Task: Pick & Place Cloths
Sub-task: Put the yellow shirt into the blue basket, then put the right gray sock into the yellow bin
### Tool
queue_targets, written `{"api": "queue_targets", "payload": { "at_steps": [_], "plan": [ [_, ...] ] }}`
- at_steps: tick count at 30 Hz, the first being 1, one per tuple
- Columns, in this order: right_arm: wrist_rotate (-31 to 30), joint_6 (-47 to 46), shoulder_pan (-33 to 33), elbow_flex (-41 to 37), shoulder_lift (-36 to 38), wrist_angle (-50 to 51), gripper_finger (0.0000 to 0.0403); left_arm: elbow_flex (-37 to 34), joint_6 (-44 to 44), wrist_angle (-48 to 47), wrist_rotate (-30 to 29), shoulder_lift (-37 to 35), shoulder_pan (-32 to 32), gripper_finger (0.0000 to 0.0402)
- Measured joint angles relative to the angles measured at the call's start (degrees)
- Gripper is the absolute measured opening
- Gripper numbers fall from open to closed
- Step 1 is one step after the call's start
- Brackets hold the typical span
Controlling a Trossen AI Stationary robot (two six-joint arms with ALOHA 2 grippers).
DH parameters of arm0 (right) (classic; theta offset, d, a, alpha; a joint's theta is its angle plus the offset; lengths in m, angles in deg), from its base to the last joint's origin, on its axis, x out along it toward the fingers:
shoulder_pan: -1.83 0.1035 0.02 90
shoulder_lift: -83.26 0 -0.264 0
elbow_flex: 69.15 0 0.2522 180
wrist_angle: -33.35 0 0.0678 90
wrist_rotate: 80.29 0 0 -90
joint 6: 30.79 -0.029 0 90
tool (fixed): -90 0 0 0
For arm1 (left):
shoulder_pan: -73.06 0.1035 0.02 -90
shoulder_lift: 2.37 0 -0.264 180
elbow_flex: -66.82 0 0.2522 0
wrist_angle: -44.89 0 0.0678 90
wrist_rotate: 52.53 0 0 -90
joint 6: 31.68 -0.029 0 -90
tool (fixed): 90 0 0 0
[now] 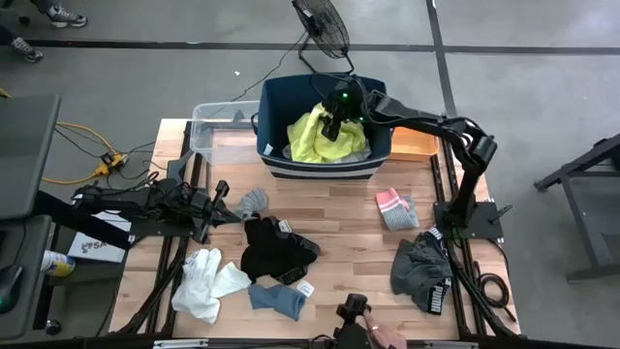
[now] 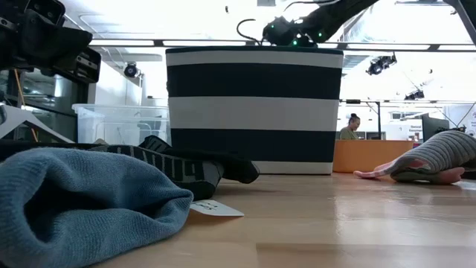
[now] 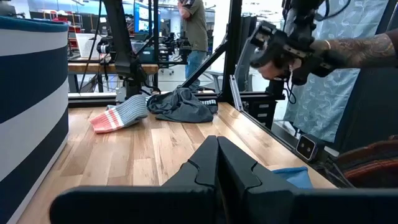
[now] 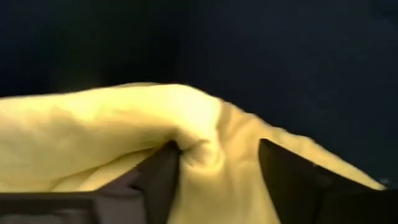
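A neon yellow shirt point(image 1: 320, 139) lies bunched inside the navy striped tub point(image 1: 281, 167) at the table's far middle. My right gripper point(image 1: 334, 121) reaches down into the tub and is open, its fingers point(image 4: 155, 177) sunk in the shirt point(image 4: 112, 124). My left gripper point(image 1: 219, 200) is shut and empty at the table's left, just left of a grey sock point(image 1: 254, 201). A black garment point(image 1: 276, 250), a white cloth point(image 1: 208, 281), a blue sock point(image 1: 281, 299), a grey and pink striped sock point(image 1: 395, 208) and dark grey shorts point(image 1: 421, 267) lie flat on the table. My right gripper comes at the shirt from above, pointing down into the tub. Its two fingers stand apart with a bulge of yellow cloth point(image 4: 217, 168) between them; the cloth creases against one finger point(image 4: 168, 162). The shirt rests in the tub, not lifted.
A clear plastic bin point(image 1: 218, 121) stands left of the tub and an orange tray point(image 1: 412, 145) right of it. A fan point(image 1: 325, 24) stands beyond the far edge. A person's hand point(image 1: 383, 336) with a device shows at the near edge, also in the left wrist view point(image 3: 292, 46).
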Motion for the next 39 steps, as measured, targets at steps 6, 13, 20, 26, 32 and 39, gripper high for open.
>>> {"api": "queue_targets", "payload": {
  "at_steps": [6, 13, 20, 26, 32, 39],
  "plan": [
    [-9.12, -0.78, 1.78, 0.00, 5.02, 0.96, 0.0318, 0.00, 0.01, 0.00, 0.00, 0.00, 0.01, 0.0001],
    [-12.37, -1.70, 4.61, 0.02, 13.17, 5.35, 0.0342, 0.02, 0.00, 0.00, 0.00, 0.00, 0.00, 0.0001],
    [-13.21, -12.58, 6.92, 0.04, 21.67, 16.19, 0.0337, 0.01, 0.01, 0.00, 0.00, -0.01, 0.01, 0.0001],
    [-12.86, -18.49, 9.95, 0.04, 28.58, 32.76, 0.0337, 0.01, 0.01, 0.00, 0.00, -0.02, 0.00, 0.0001],
    [-12.47, -27.36, 13.33, 0.04, 33.88, 48.19, 0.0336, 0.00, 0.00, 0.00, 0.01, -0.01, 0.01, 0.0001],
    [-12.57, -36.12, 19.19, 0.04, 36.78, 63.05, 0.0336, 0.02, -0.01, 0.00, 0.00, -0.02, 0.01, 0.0001]
  ]
}}
